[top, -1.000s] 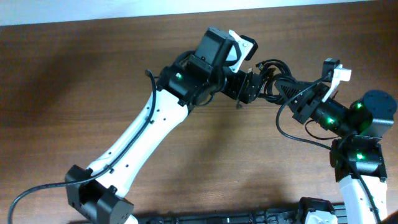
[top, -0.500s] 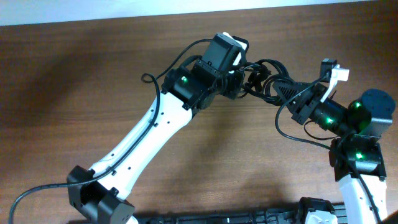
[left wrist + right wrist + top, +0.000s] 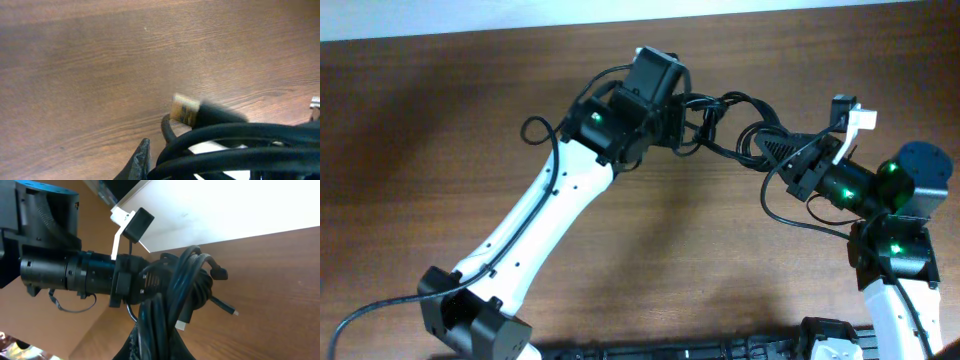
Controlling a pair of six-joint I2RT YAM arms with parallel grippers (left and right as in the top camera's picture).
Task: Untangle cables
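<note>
The brown wooden worktop [image 3: 430, 110] is filling most of the view from above. The left arm [image 3: 545, 205], white with black parts, is leaning from the near left corner up toward the middle of the far edge. A thick wire [image 3: 532, 130] is making a small loop beside its wrist. From above, the left fingers [image 3: 141, 160] are hiding under the black wrist, and the wrist view is showing just one dark tip. They are looking closed on the cables [image 3: 760, 138], since black strands are running right across them. A plug [image 3: 184, 109] with a gold end is sticking out to the left just above those strands, a bit blurry. From there the cables are stretching to the right in a few thin lines, with one loop bulging toward the far edge. They are ending in a tight bunch between the two arms, closer to the right one. The right fingers [image 3: 790, 150] are closed on that bunch and are pointing left. In the right wrist view the bunch is rising from the fingers, and two little plugs [image 3: 231, 312] are poking out of it to the right. The right arm [image 3: 900, 300] is standing at the right edge, with green lights [image 3: 892, 172] glowing on it.
</note>
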